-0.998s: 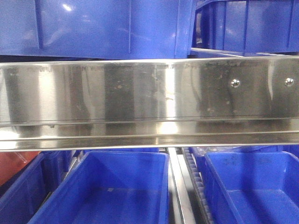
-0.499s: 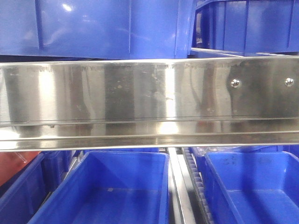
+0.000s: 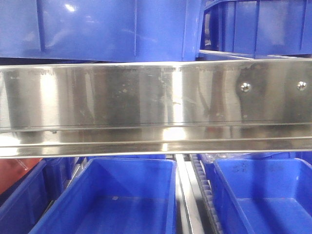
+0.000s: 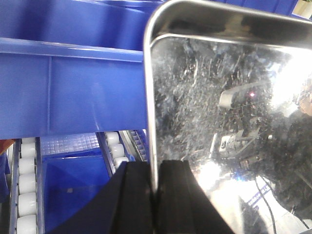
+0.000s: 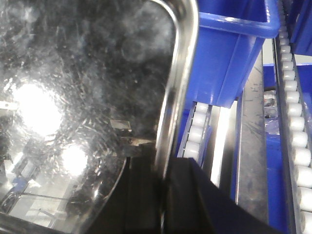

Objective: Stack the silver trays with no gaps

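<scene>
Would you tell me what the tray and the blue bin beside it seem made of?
The silver tray looks like stainless steel, mirror-polished yet finely scratched, reflecting lights. The blue bin seems moulded plastic: opaque, slightly glossy, with a ribbed wall.

A scratched, mirror-bright silver tray [image 5: 73, 97] fills the left side. The right gripper [image 5: 162, 170] pinches its rounded rim between two black fingers [image 5: 192, 195]. Beyond the rim are a blue bin [image 5: 224, 53], a steel rail [image 5: 251, 146] and rows of white rollers [image 5: 297, 156].
</scene>
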Tool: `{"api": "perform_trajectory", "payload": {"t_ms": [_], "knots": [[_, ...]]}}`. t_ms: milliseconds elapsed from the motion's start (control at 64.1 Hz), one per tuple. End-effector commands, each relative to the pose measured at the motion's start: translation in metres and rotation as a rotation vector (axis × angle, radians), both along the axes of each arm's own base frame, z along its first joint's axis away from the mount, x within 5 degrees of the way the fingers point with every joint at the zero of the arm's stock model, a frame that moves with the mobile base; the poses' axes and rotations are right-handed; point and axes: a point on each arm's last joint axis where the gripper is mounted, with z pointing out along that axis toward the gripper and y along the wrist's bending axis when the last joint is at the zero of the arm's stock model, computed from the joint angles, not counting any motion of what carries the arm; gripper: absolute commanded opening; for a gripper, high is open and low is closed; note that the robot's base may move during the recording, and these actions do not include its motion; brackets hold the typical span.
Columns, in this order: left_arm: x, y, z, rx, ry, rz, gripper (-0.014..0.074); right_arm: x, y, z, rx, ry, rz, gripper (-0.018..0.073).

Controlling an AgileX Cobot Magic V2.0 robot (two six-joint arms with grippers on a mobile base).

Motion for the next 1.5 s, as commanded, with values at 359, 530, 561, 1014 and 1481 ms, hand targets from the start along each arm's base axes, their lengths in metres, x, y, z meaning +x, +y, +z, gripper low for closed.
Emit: {"api": "perform_trajectory", "payload": {"t_ms": [359, 530, 561, 1014, 1481], "knots": [[-0.0034, -0.0033, 0.0088, -0.064, -0.046, -0.024, -0.0016, -0.001, 0.0031, 0.0055, 0.018, -0.05, 0.049, -0.0059], [-0.0034, -0.0033, 0.0088, -0.064, -0.046, -0.024, -0.0016, -0.001, 0.0031, 0.0055, 0.018, -0.05, 0.049, -0.0059], [-0.0034, -0.0033, 0.0088, -0.064, -0.046, -0.024, -0.0016, -0.001, 0.0031, 0.0055, 0.018, -0.05, 0.049, -0.0059], [-0.0034, -0.0033, 0.0088, -0.064, -0.046, -0.024, -0.0016, -0.001, 0.0031, 0.0055, 0.018, -0.05, 0.049, -0.0059], [-0.0034, -0.0033, 0.0088, -0.064, -0.046, -0.024, -0.0016, -0.001, 0.0031, 0.0055, 0.018, -0.05, 0.049, -0.0059]]}}
